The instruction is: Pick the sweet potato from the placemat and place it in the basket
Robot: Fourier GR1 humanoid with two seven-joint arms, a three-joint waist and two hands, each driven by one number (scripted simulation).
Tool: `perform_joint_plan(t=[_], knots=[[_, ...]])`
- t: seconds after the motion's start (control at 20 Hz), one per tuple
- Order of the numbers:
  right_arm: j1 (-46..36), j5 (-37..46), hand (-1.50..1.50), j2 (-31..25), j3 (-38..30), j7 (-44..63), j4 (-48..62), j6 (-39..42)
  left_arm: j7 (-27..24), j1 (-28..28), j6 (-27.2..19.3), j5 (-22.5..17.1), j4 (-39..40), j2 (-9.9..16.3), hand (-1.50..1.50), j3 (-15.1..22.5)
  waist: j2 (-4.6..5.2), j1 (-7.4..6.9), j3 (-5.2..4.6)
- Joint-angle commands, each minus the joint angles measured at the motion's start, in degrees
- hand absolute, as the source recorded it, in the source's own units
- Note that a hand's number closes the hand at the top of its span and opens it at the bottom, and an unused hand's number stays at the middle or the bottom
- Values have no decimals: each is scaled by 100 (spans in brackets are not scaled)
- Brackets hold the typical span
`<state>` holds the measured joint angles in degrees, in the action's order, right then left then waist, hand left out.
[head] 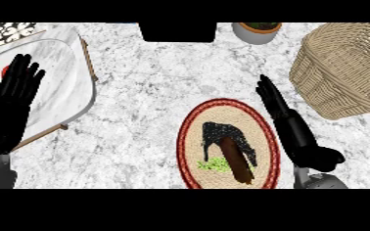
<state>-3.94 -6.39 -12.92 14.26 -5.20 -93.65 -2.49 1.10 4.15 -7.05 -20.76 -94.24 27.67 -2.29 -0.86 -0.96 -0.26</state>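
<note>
— Brown, long and thin: that is the potato (236,160), lying on the mat (192,127) near the lower edge of the head view

— Which way does its length run?

— From upper left to lower right, only a little off the near-far line. Its far end sits on a black patch (217,131), its near end beside a green patch (214,164)

— And the nearer hand?

— Right hand (278,106), by a wide margin. It lies flat just beside the mat's right rim, fingers straight and together, pointing away and slightly left, holding nothing. So the potato is to its left and a bit nearer the body

— Left hand (19,89)?

— Resting open at the left edge over a board (69,63), fingers up, well apart from the mat. I judge it out of this move

— Where is the basket (339,68)?

— Upper right, partly cut off by the frame, beyond the right hand and to its right. The potato must travel right and away

— Room to move?

— Bare marble (151,88) between mat and basket. A pot (256,32) and a black block (177,32) stand along the far edge, left of the basket, off the likely path. The hand would need to draw back and swing left, across the potato's length, I think

— Risk?

— The basket's near wall looks raised, so the carry probably needs height
</note>
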Motion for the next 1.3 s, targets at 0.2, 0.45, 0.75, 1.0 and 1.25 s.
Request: perform_joint_plan(t=[0.2,0.45,0.75,1.0,1.25], knots=[[-1369,562,150,156,1685,662,26,1174,809,-696,84,256,1021,-371,0,863,203,-265,-3],[-1377,1605,150,334,3685,490,394,1941,1180,-913,171,364,1387,-445,0,1213,138,-205,14],[-1664,3639,-150,762,4625,1610,475,949,1266,-1119,-110,527,1340,-648,0,1321,44,81,14],[-2940,5113,-150,412,4640,2978,-197,1490,1243,-1321,-161,596,1335,-617,0,1317,-82,225,-8],[-4029,5176,-150,950,4418,4220,-664,3263,1254,-1263,-37,472,1280,-581,0,1205,-27,171,-6]])
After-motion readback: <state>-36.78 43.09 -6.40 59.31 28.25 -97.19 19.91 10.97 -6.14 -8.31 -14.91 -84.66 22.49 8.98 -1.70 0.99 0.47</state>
